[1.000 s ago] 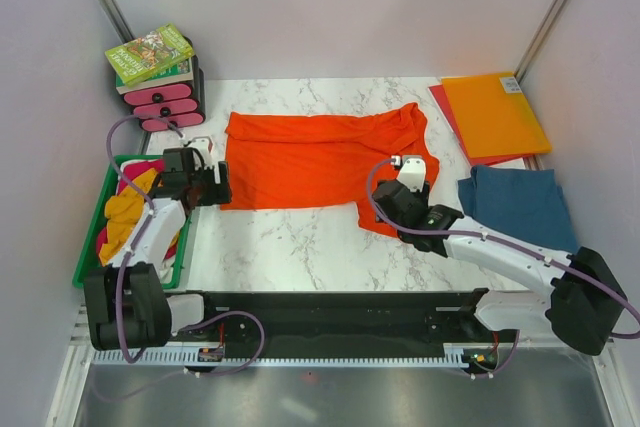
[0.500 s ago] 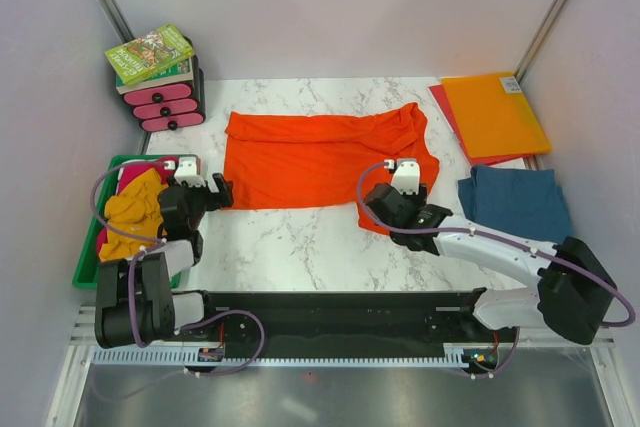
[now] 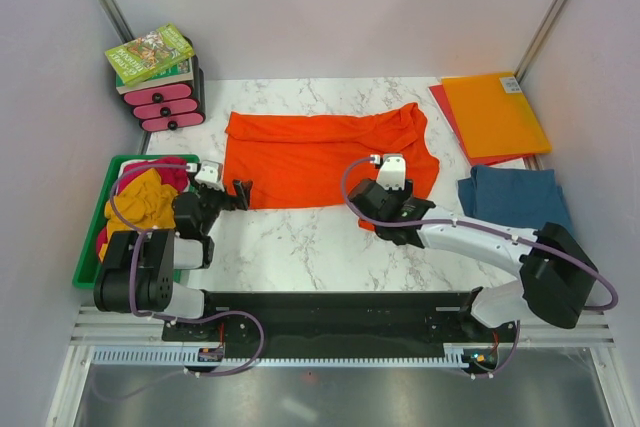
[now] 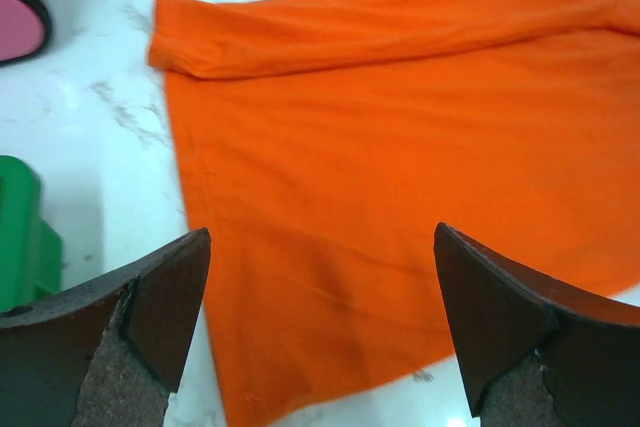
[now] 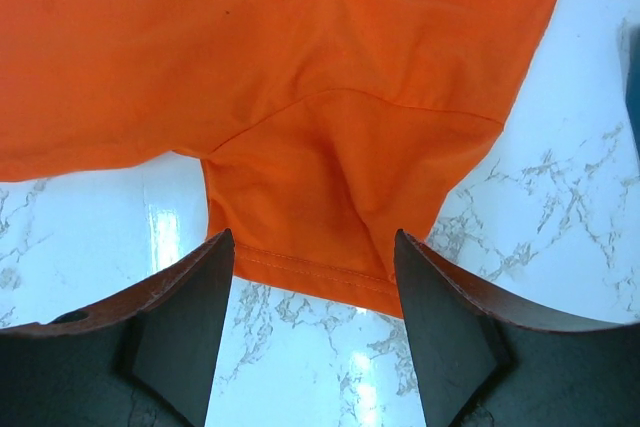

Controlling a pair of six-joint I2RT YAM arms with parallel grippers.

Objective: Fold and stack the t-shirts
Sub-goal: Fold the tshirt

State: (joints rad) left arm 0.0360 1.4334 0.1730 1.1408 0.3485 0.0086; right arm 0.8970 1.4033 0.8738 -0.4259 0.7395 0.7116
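Observation:
A bright orange t-shirt [image 3: 320, 159] lies spread flat on the marble table, one sleeve hanging toward the near right. My left gripper [image 3: 238, 194] is open at the shirt's near left corner; in the left wrist view that corner [image 4: 330, 277] lies between and beyond the left gripper's [image 4: 320, 237] wide-apart fingers, untouched. My right gripper [image 3: 372, 209] hovers open over the sleeve. The right wrist view shows the sleeve hem [image 5: 310, 272] just ahead of the right gripper's [image 5: 312, 237] spread fingers. A teal-blue t-shirt [image 3: 515, 202] lies folded at the right.
A green bin [image 3: 100, 247] at the left holds a mustard-yellow shirt [image 3: 145, 202] and a magenta one [image 3: 175, 172]. Books [image 3: 150, 55] sit on pink drawers [image 3: 165, 105] at the back left. An orange folder [image 3: 495, 112] lies over a red one [image 3: 445, 107] at the back right.
The left gripper slid right to the shirt's near left corner and opened wider. The right gripper shifted left over the sleeve.

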